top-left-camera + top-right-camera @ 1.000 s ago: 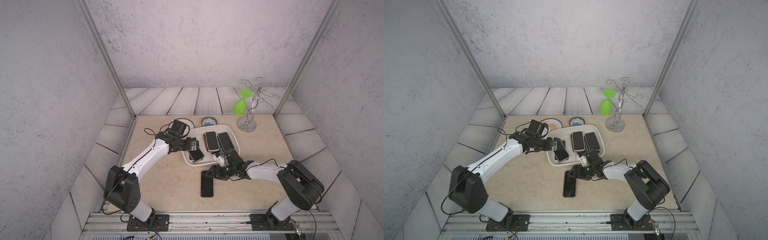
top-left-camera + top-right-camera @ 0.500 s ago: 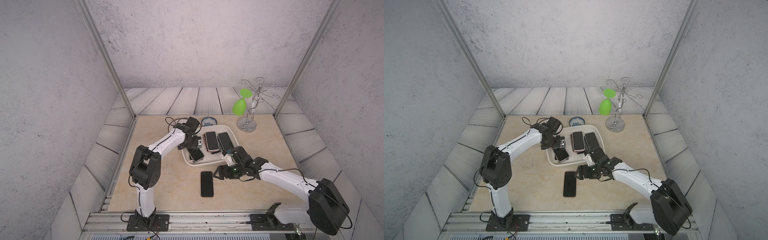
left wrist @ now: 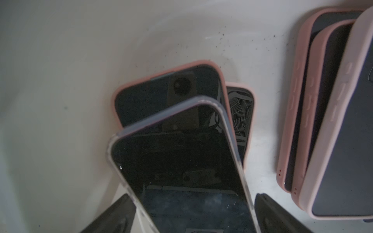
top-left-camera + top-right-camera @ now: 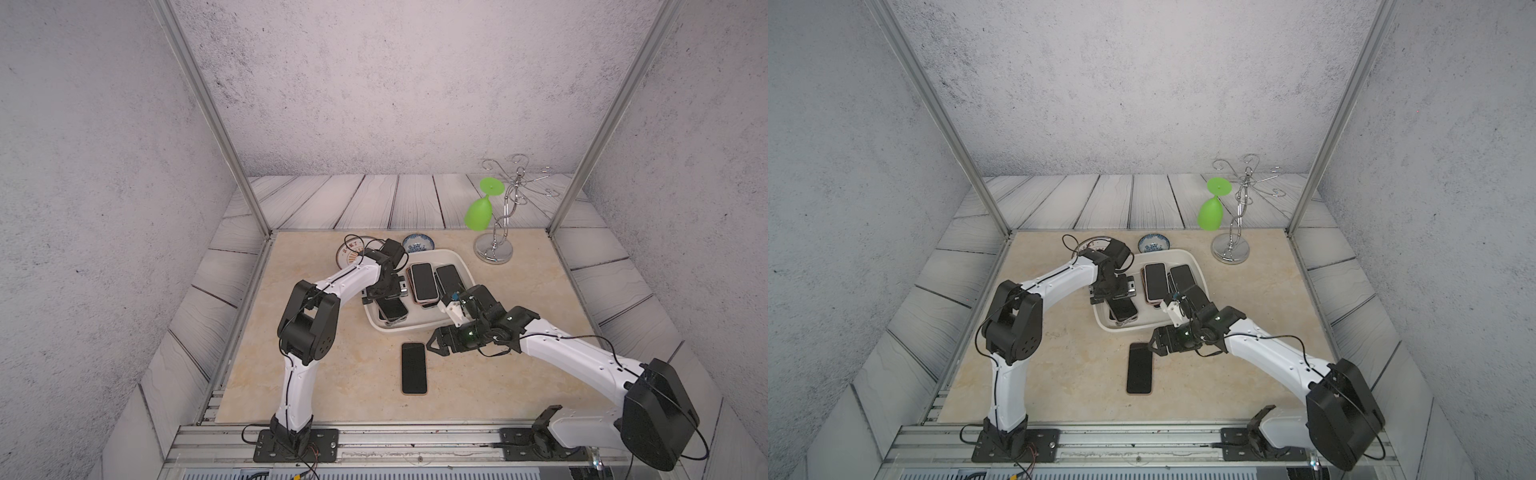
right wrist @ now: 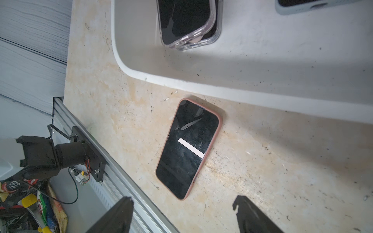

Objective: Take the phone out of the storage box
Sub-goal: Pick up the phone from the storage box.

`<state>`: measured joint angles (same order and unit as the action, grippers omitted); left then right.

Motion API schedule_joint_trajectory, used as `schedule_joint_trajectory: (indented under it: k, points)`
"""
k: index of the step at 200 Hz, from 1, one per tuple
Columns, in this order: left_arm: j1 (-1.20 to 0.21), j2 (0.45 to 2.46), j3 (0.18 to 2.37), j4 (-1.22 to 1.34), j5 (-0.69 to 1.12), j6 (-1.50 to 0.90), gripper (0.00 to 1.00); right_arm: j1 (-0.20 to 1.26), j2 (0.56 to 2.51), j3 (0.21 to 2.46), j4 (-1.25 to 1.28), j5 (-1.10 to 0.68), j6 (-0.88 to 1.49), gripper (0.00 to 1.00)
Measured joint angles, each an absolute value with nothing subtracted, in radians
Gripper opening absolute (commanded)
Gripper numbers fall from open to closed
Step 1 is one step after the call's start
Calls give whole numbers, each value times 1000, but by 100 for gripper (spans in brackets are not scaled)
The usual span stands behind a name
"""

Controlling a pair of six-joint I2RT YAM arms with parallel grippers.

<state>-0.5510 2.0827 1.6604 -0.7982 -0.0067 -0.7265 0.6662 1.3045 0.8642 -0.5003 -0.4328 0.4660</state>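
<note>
The white storage box (image 4: pixel 415 329) (image 4: pixel 1125 328) holds several phones. Its left stack is topped by a clear-cased phone (image 4: pixel 392 309) (image 3: pixel 181 161). Pink-cased phones (image 4: pixel 424 282) (image 3: pixel 323 121) lie in the middle. My left gripper (image 4: pixel 384 293) (image 3: pixel 191 215) is down in the box, open, with a finger on each side of the clear-cased phone. Another pink-cased phone (image 4: pixel 414 368) (image 4: pixel 1139 368) (image 5: pixel 187 149) lies flat on the table in front of the box. My right gripper (image 4: pixel 434 345) (image 5: pixel 181 213) hovers open beside that phone's far end, holding nothing.
An orange-patterned plate (image 4: pixel 349 251) and a small blue-and-white dish (image 4: pixel 417 242) sit behind the box. A chrome stand (image 4: pixel 494 245) with a hanging green glass (image 4: pixel 478 212) is at the back right. A metal rail (image 4: pixel 374 440) runs along the front edge.
Both arms have swung into new poses while their grippers stayed almost in place. The right jaws have widened. The phone on the table has not moved.
</note>
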Motion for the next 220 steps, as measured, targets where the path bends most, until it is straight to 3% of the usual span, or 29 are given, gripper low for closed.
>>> schedule_joint_trajectory:
  k: [73, 140, 170, 220]
  points:
    - [-554, 2132, 1691, -801, 6, -729, 100, 666, 1304, 846, -490, -427, 450, 85]
    - [-550, 2140, 1700, -815, 7, -680, 60, 666, 1304, 842, -476, -414, 442, 84]
    - [-550, 2127, 1698, -818, 15, -625, 52, 666, 1315, 885, -500, -385, 426, 84]
    - [-550, 1977, 1710, -862, 67, -506, 48, 591, 1379, 1078, -517, -370, 392, 84]
